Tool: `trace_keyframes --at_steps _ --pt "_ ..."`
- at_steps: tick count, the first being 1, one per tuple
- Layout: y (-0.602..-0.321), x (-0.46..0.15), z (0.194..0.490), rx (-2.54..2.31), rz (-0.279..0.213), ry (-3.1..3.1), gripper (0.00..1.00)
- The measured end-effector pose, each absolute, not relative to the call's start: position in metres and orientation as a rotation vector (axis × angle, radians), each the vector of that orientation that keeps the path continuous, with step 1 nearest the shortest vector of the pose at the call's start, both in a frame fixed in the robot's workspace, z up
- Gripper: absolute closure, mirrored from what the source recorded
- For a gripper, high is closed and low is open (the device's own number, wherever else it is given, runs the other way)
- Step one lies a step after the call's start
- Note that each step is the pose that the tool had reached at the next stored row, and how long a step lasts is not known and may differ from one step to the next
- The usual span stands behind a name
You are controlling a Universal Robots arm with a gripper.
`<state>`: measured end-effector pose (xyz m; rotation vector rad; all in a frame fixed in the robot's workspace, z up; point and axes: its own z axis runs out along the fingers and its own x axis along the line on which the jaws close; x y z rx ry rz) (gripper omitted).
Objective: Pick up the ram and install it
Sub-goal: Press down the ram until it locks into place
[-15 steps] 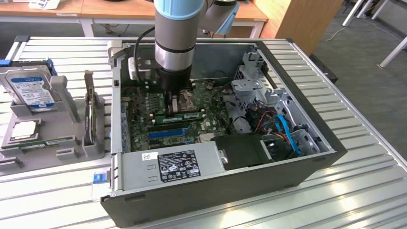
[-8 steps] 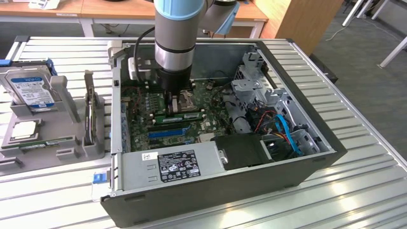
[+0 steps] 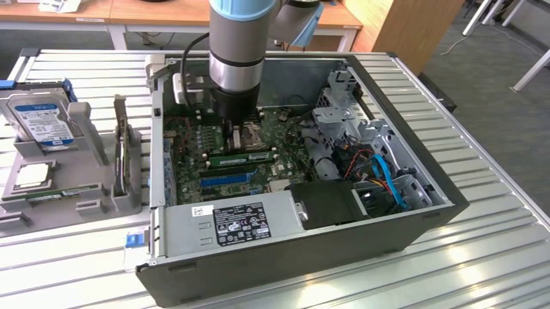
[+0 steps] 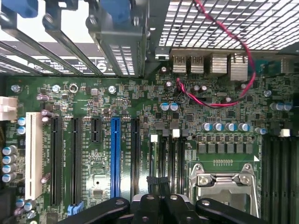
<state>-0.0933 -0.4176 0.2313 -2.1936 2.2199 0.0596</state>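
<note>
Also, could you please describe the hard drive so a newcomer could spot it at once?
Find the open computer case; to the exterior view's left of it sits a grey holder. The hard drive stands propped at its far end, and its blue-and-white label sets it apart from the square silver processor lying flat just in front.

slatted metal table [image 3: 507, 257], computer case [image 3: 284, 270], parts holder [image 3: 77, 206]

**No print you can read**

You can see a white and black label [image 3: 242, 224] on the grey power supply [image 3: 228, 225], but its print is too small to make out. The blue and white sticker [image 3: 41, 123] on the hard drive [image 3: 38, 122] carries lines of text you cannot read either. The white lettering printed on the green motherboard [image 4: 93, 140] stays illegible.
</note>
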Motion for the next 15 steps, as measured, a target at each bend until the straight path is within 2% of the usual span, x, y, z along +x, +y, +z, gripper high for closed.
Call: trace_keyframes --at_steps 15 --pt "-0.418 -0.093 0.268 -2.194 0.060 2.220 0.90"
